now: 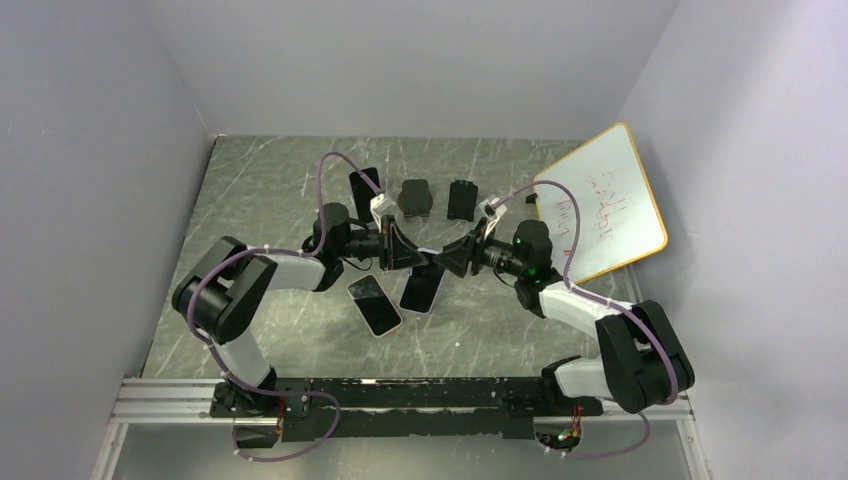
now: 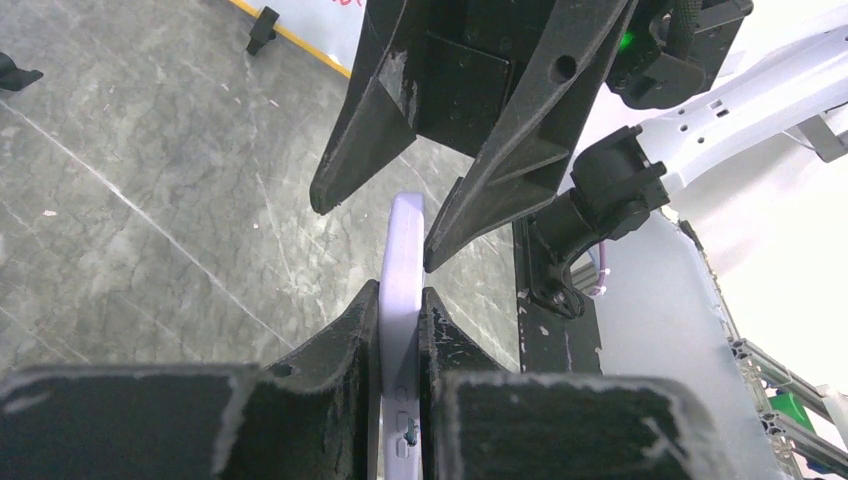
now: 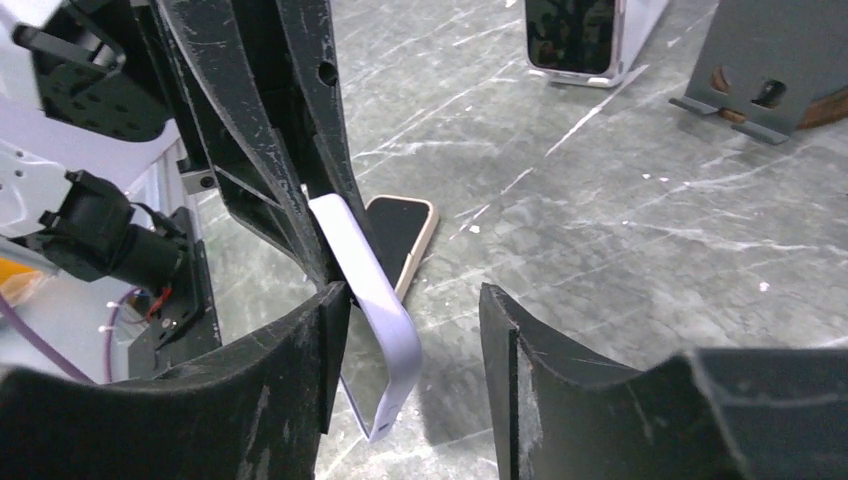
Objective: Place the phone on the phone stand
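1. Plainly, on the left gripper the jaws were clamped on the slim lavender phone, holding it above the grey marbled worktop.
2. On the right gripper the jaws stood spread, straddling the phone's free end.
3. Its short edge seemed to run from the left jaws into the right, so the right arm was placed to receive it.
4. An empty dark grey phone stand waited well apart.

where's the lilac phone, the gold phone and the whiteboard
lilac phone (image 2: 403, 262), left wrist view, on its side edge
gold phone (image 3: 400, 232), right wrist view, on its back
whiteboard (image 1: 600, 200), top view, on its edge
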